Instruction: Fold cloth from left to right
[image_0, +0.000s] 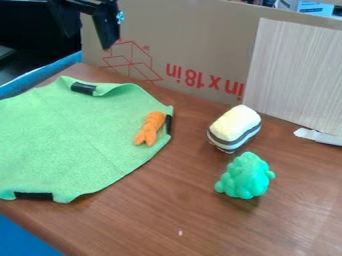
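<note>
The black gripper (87, 41) is hanging at the upper left of the camera view, coming in from the top edge and pointing downward in front of the left end of the cardboard (194, 37). Its fingers are standing wide apart and are gripping nothing. The green cloth (73, 135) is lying below them, well apart from their tips, and is spreading over the left part of the brown worktop (167, 225). The cloth is running out of view at the left, its top edge is rumpling beside a black patch (83, 88), and its lower edge is rippling slightly. An orange toy shrimp (150, 128) is resting on the cloth near its right edge. To the right of the cloth, a pale yellow block with striped sides (234, 126) is sitting behind a bumpy green toy (245, 177).
</note>
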